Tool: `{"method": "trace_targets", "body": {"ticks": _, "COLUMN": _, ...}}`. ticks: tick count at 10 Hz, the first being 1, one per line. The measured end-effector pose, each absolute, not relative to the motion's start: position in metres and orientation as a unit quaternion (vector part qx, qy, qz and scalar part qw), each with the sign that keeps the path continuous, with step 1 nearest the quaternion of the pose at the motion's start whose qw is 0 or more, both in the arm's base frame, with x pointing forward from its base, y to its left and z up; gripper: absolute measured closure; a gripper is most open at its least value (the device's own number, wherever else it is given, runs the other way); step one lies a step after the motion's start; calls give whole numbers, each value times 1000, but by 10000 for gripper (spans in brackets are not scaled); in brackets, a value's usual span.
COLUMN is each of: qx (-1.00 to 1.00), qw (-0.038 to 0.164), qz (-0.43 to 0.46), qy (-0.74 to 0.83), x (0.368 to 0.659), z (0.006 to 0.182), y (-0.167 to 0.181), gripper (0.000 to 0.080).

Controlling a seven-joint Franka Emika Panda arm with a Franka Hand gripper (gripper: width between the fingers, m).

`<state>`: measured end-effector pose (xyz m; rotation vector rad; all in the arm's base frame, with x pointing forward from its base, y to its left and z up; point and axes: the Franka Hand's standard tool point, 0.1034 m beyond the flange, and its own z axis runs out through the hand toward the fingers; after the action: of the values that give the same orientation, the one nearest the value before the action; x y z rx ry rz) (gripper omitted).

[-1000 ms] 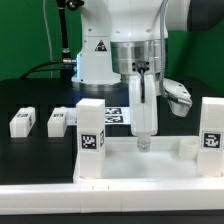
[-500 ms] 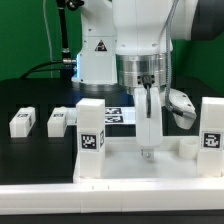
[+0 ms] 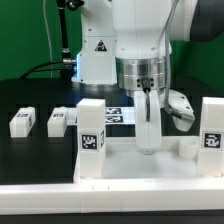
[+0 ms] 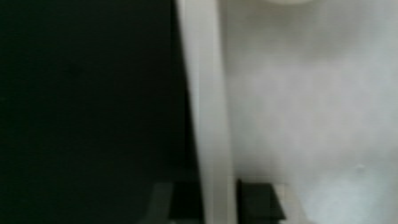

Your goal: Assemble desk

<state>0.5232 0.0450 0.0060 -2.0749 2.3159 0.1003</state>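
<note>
The white desk tabletop lies across the front with two blocky tagged legs standing on it, one at the exterior view's left and one at the right. My gripper reaches straight down onto the tabletop's rear rim between them. In the wrist view the rim runs as a pale strip between my two dark fingers, which sit tight against it on both sides; my gripper is shut on it. Two loose legs lie on the black table at the left.
The marker board lies flat behind the tabletop, in front of the arm's base. A white curved part sits at the right behind the gripper. A green wall closes the back.
My gripper has come down from just above the tabletop onto its rear rim. In the last half second it has come down a little and closed.
</note>
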Motion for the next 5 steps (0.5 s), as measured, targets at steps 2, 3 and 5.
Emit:
{"method": "trace_targets", "body": {"ticks": 2, "qx": -671, "qw": 15, "qz": 32, "qy": 741, "x": 523, "z": 6, "y": 45, "gripper": 731}}
{"method": "trace_targets", "body": {"ticks": 3, "qx": -671, "qw": 15, "qz": 32, "qy": 740, "x": 523, "z": 6, "y": 45, "gripper": 731}}
{"method": "trace_targets", "body": {"ticks": 5, "qx": -672, "qw": 15, "qz": 32, "qy": 739, "x": 523, "z": 6, "y": 45, "gripper": 731}}
